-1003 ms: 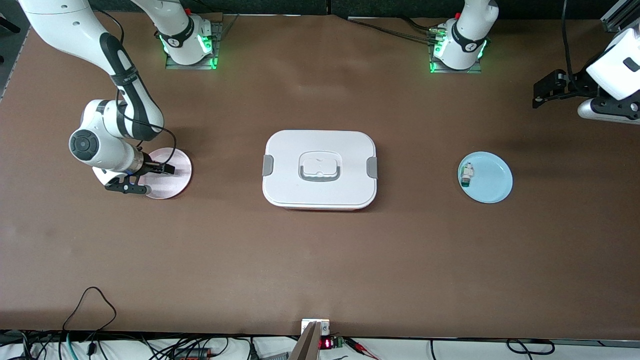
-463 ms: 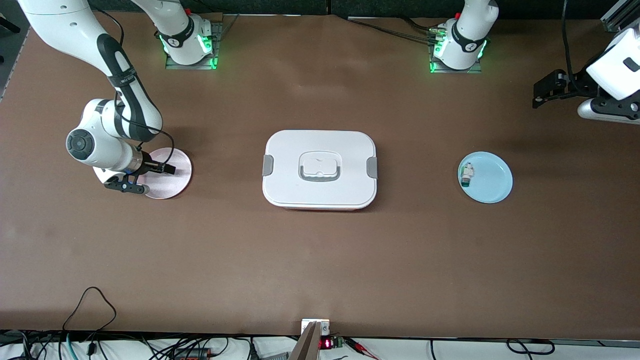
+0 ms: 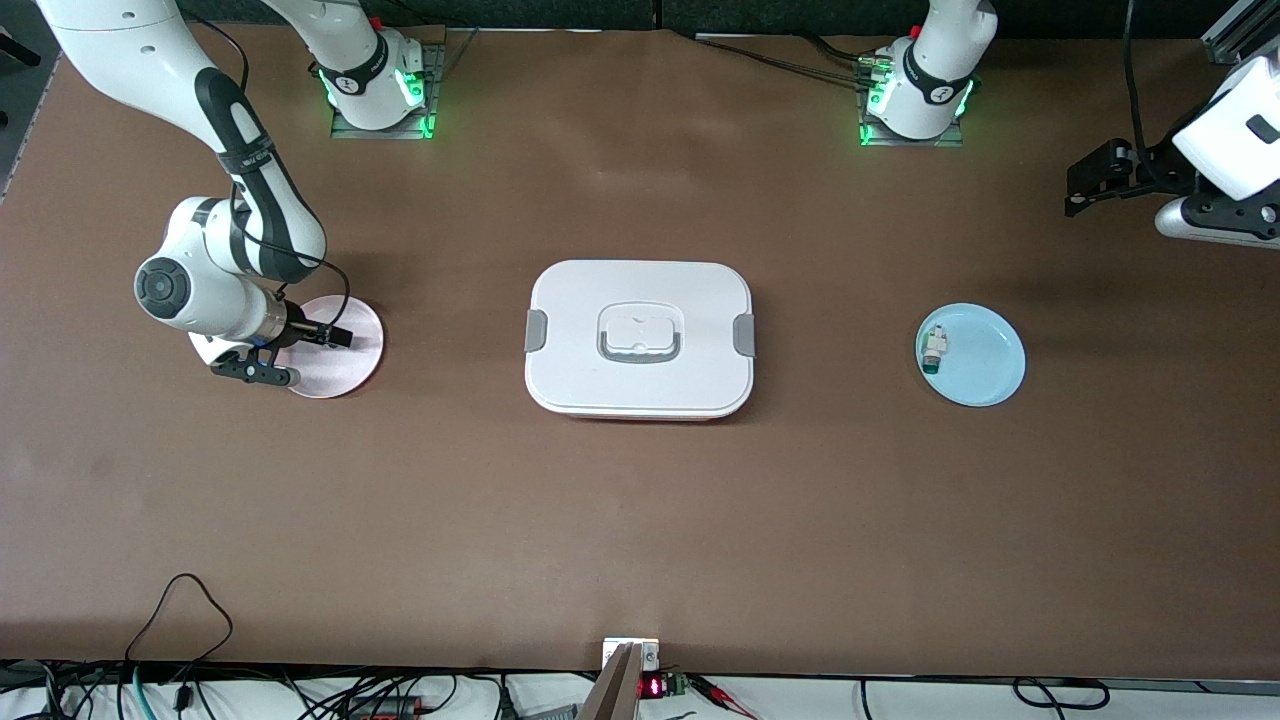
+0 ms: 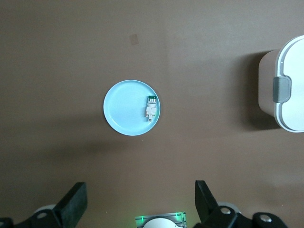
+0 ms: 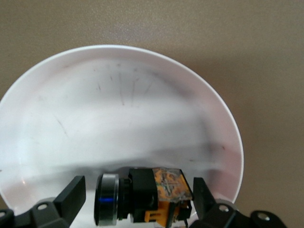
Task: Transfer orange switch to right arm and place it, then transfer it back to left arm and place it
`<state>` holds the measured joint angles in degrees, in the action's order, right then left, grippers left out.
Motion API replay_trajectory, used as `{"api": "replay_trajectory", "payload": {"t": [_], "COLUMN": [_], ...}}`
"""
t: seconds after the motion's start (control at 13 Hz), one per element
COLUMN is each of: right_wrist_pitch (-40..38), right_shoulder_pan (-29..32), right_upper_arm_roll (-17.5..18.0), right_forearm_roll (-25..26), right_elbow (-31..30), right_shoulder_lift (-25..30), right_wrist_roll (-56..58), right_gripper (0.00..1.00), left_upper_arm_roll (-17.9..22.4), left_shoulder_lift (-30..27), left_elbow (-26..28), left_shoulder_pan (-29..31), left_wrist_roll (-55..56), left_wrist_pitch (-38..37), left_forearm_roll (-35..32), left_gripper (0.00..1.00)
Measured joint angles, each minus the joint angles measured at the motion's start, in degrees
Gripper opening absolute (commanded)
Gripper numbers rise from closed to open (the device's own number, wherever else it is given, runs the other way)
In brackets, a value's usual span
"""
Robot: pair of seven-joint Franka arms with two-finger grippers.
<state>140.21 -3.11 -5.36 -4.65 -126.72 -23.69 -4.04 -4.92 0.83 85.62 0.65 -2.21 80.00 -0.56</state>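
Right gripper (image 3: 300,352) low over pink plate (image 3: 355,345); left gripper (image 4: 140,202) high near its own end of the table.

Switch (image 5: 147,194) lying on its side on the pink plate, between the right fingers (image 5: 71,192); fingers spread wide either side, contact not discernible; switch hidden under the gripper in the front view. Left fingers (image 4: 73,202) spread wide, holding nothing; left arm waiting, wrist view looking down on blue plate (image 3: 990,365). White-and-green part (image 3: 934,348) on the blue plate, at the rim toward the box (image 3: 640,338). Box lid on, at table centre, between the two plates, well apart from both. Pink plate toward the right arm's end; blue plate toward the left arm's end.
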Motion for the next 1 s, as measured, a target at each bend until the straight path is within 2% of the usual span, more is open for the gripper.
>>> {"api": "replay_trajectory", "payload": {"t": [0.15,0.23,0.31,0.39,0.54,0.85,1.0], "right_wrist_pitch": [0.0,0.0,0.0,0.0,0.0,0.2,0.3], "right_shoulder_pan": [0.0,0.0,0.1,0.1,0.1,0.0,0.1], "right_upper_arm_roll": [0.0,0.0,0.0,0.0,0.1,2.1,2.4], "right_forearm_roll": [0.0,0.0,-0.1,-0.1,-0.1,-0.1,-0.1], "right_elbow": [-0.1,-0.1,-0.1,-0.1,-0.1,0.0,0.8], "right_shoulder_lift": [0.0,0.0,0.0,0.0,0.0,0.1,0.9], "right_wrist_roll": [0.0,0.0,0.0,0.0,0.1,4.2,8.4], "right_gripper": [0.99,0.91,0.74,0.63,0.46,0.34,0.34], "left_upper_arm_roll": [0.0,0.0,0.0,0.0,0.0,0.0,0.0], "left_shoulder_lift": [0.0,0.0,0.0,0.0,0.0,0.0,0.0], "left_elbow": [0.0,0.0,0.0,0.0,0.0,0.0,0.0], "left_shoulder_pan": [0.0,0.0,0.0,0.0,0.0,0.0,0.0], "left_wrist_roll": [0.0,0.0,0.0,0.0,0.0,0.0,0.0], "left_wrist_pitch": [0.0,0.0,0.0,0.0,0.0,0.0,0.0], "left_forearm_roll": [0.0,0.0,0.0,0.0,0.0,0.0,0.0], "left_gripper": [1.00,1.00,1.00,1.00,1.00,1.00,1.00]}}
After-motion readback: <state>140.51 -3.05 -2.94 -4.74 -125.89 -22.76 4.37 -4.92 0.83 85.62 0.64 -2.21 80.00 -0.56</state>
